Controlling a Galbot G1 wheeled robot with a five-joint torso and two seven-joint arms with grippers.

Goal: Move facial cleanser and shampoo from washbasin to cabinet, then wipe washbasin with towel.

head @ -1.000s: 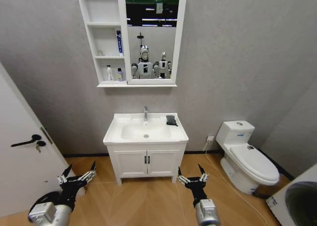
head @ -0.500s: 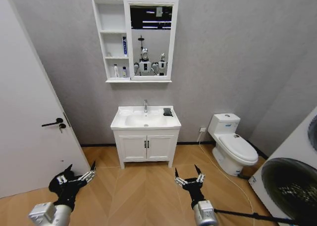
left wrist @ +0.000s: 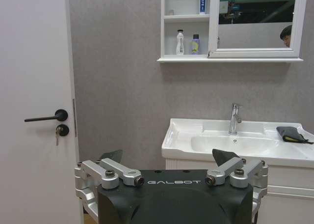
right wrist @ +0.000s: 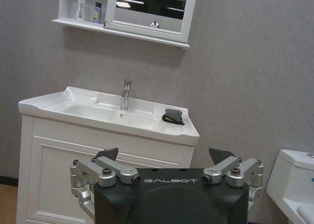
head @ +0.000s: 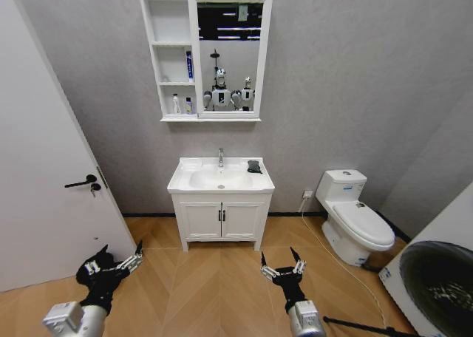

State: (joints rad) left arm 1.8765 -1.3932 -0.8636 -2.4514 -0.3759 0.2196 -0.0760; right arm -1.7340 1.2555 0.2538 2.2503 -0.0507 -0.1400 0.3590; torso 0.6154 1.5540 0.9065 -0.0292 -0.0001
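A grey-walled bathroom with wood flooring surrounds the white rectangular ceramic washbasin (head: 220,179), well ahead of the robot. The small dark folded towel (head: 254,166) rests on its rim beside the chrome faucet (head: 220,157), handy for wiping. 2 small bottles (left wrist: 187,42) stand on the lowest shelf of the white wall-mounted mirror cabinet (head: 173,56), seemingly stowed already. The left gripper (head: 112,263) and right gripper (head: 281,264) hang low, jaws spread and empty.

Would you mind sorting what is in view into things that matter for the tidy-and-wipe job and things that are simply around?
Job: washbasin; cabinet with two bottles on its bottom shelf; towel on the washbasin's back right corner.

Around: toilet; door; vanity doors; washing machine.
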